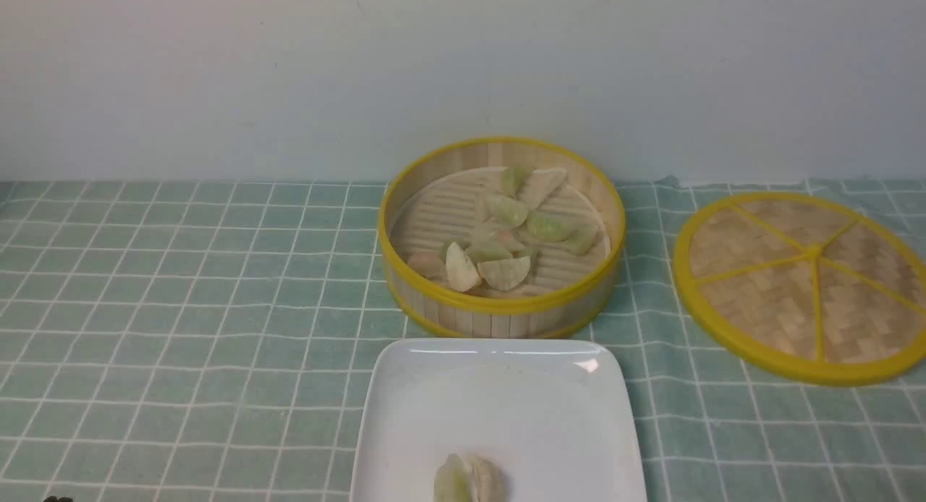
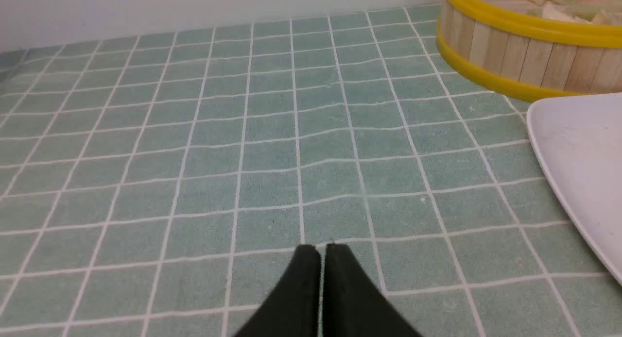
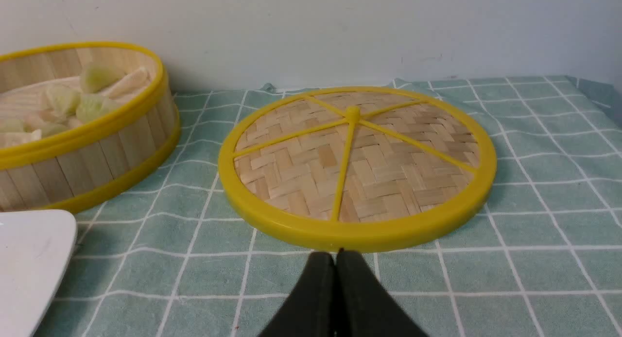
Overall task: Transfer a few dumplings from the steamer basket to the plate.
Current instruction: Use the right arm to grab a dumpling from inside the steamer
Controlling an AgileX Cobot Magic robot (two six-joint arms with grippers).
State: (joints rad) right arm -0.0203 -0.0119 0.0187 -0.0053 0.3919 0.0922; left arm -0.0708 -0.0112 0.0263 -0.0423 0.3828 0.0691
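The steamer basket [image 1: 499,310] stands at the table's middle back with several dumplings [image 1: 506,231] on its slatted floor. The white plate [image 1: 506,393] lies just in front of it, and dumplings [image 1: 469,479] rest near the plate's front edge. My left gripper [image 2: 320,247] is shut and empty, low over the cloth to the left of the plate [image 2: 578,152] and the basket [image 2: 515,50]. My right gripper [image 3: 335,253] is shut and empty, above the cloth, well short of the woven lid's rim. The basket [image 3: 97,147] and a plate corner [image 3: 34,249] show in the right wrist view.
A flat woven disc lid with a yellow rim and spokes [image 1: 803,285] lies right of the basket; it also shows in the right wrist view [image 3: 357,167]. A green checked cloth [image 1: 181,307] covers the table. A pale wall stands close behind.
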